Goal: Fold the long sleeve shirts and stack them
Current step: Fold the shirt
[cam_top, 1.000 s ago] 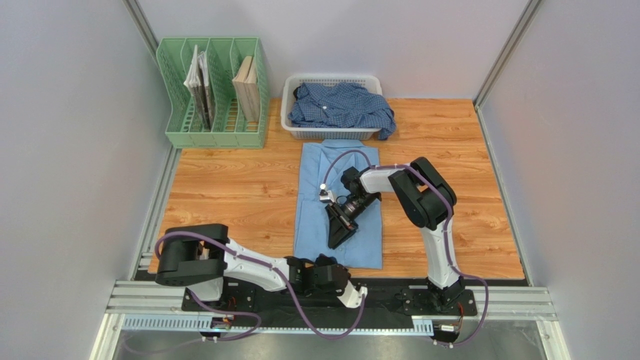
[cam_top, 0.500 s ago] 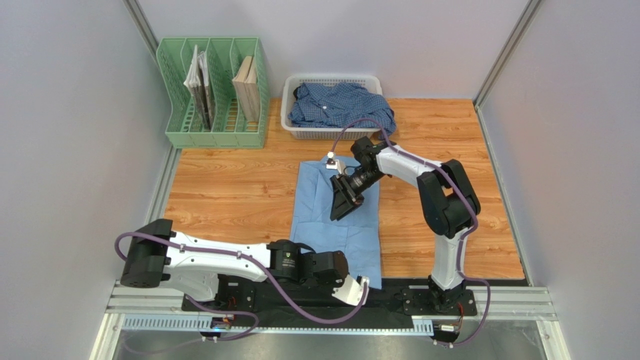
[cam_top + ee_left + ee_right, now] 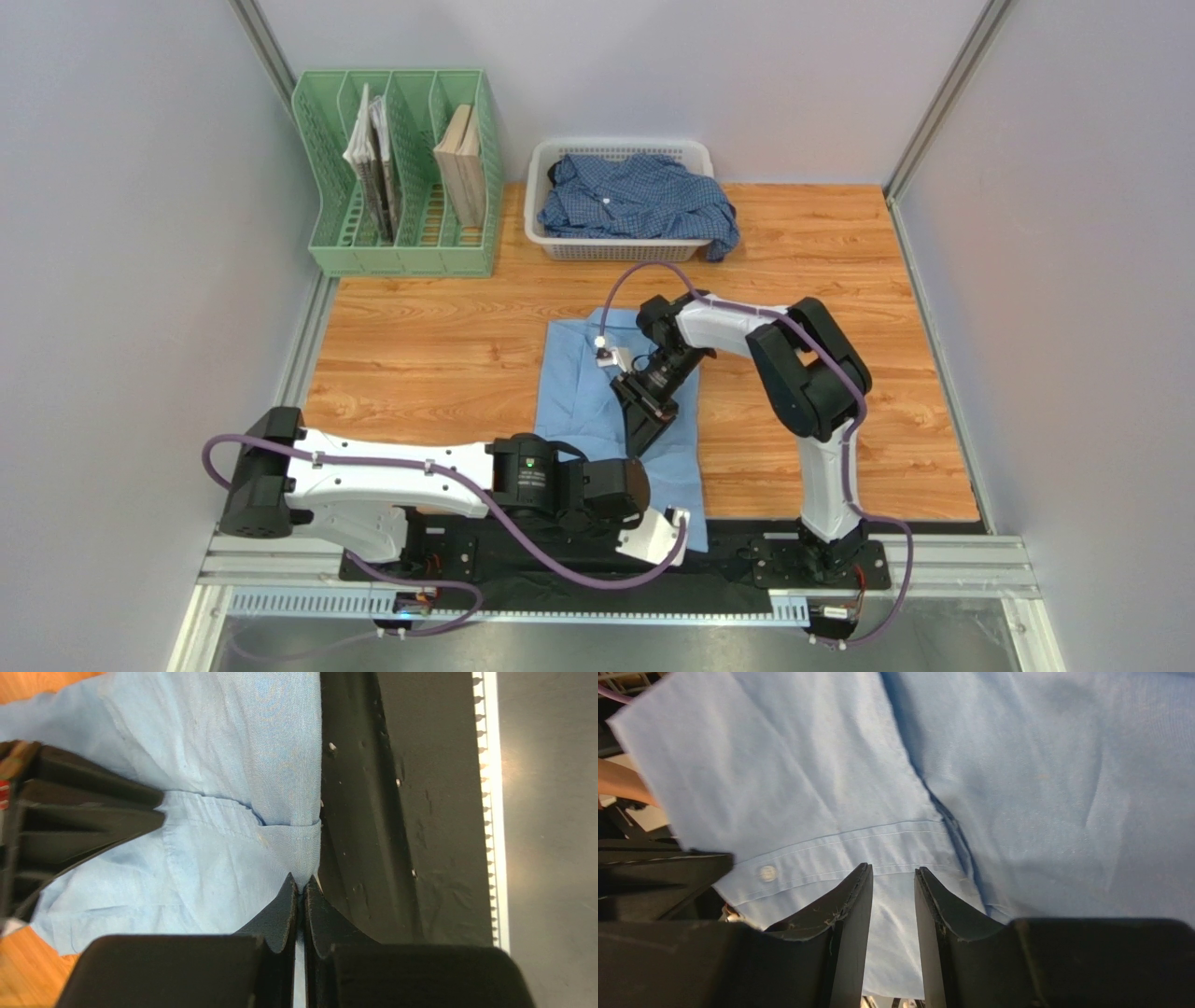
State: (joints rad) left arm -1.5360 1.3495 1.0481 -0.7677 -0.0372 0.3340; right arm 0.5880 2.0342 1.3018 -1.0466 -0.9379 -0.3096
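Two shirts to handle. The plain light sky-blue button-up shirt [image 3: 568, 385] lies spread lengthwise on the wooden counter [image 3: 421, 364], a little rumpled, its near hem reaching the black base plate [image 3: 393, 812]. The darker blue checked shirt [image 3: 634, 199] sits crumpled in the white slotted plastic basket [image 3: 536, 210] at the far side, part of it spilling over the right rim.

Left hand [image 3: 302, 887]: fingers pressed together, with the left part of the near hem running into the tips, so it looks pinched there. Right hand [image 3: 892, 882]: fingers a little apart, low over a buttoned cuff band mid-shirt; nothing looks clamped.

Handling, by my guess: thin, limp, light cloth that sags, creases and slides on the wood. The best holds are the stitched edges, meaning hem corners, cuff bands and collar, where the layers are doubled.

In the way: both arms crowd the same shirt, and the left forearm lies across its near end. The basket stands just beyond the collar. The green plastic file rack [image 3: 400, 210], holding papers, stands well apart at far left.
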